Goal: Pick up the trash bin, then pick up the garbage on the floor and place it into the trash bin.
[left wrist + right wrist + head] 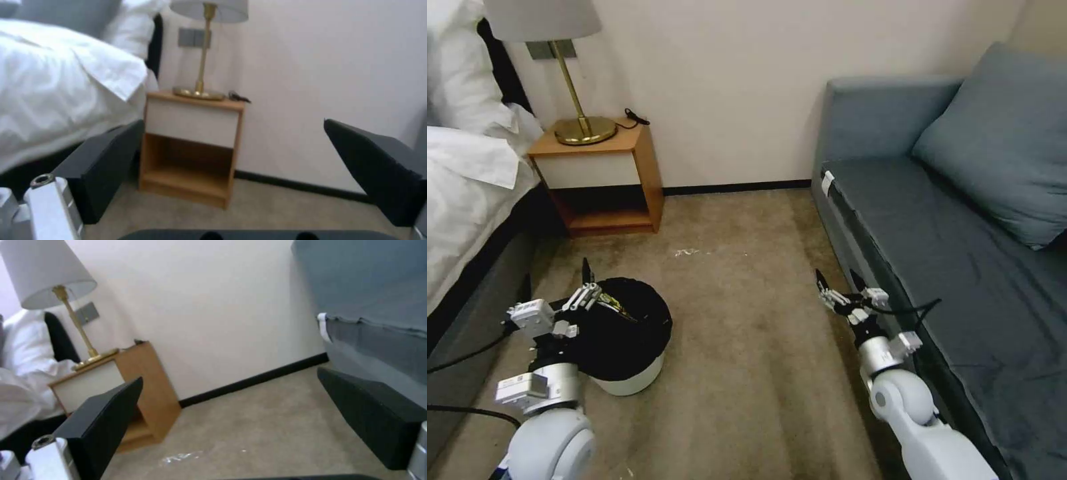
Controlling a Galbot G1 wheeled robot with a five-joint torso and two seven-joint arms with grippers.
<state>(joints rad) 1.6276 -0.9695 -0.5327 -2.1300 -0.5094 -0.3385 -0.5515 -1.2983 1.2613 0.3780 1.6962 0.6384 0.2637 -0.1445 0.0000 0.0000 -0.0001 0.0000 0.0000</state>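
The trash bin, white with a black bag over its rim, stands on the carpet at the near left. A gold-tinted piece of garbage lies inside it near the back rim. My left gripper hovers open at the bin's left rim. In the left wrist view the left gripper has its fingers spread wide with nothing between them. My right gripper hangs open above the carpet beside the sofa front, and in the right wrist view the right gripper holds nothing.
A small pale scrap lies on the carpet ahead, also seen as a scrap. A wooden nightstand with a brass lamp stands at the back left. The bed lines the left, the blue-grey sofa the right.
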